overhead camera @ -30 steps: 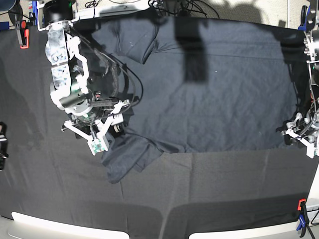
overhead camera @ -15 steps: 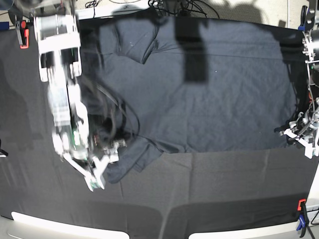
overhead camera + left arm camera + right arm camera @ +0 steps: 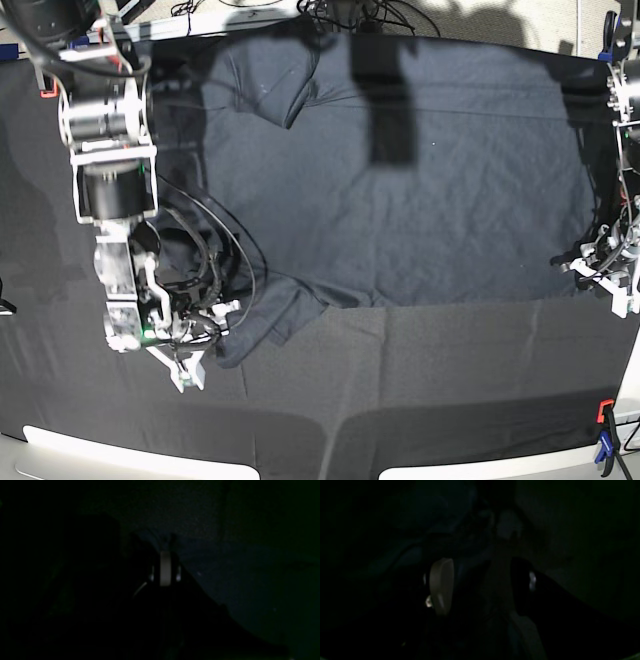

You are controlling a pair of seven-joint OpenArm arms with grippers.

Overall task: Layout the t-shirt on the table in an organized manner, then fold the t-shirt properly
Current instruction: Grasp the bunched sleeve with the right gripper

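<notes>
Nearest me, my right gripper (image 3: pixel 190 372) stands partly open and empty at seven o'clock beside the sleeve of the thin, limp charcoal-grey t-shirt (image 3: pixel 400 200), spread mid-table. At three o'clock, my left gripper (image 3: pixel 600 265) is pinched shut at the hem; whether it holds cloth I cannot tell. I'd grasp seams.

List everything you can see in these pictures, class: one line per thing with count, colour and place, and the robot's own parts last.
t-shirt: one, dark charcoal grey, spread over the middle of the table, one sleeve folded at the far left, the other by the right hand.
table: one, covered in creased black cloth, filling the base view.
clamps: red and blue, one at the near right corner; a red one at the far left edge.
cables: a black tangle beyond the far edge.
right hand: one, white, open, at the shirt's near left sleeve.
left hand: one, white, shut, at the shirt's right edge.
</notes>
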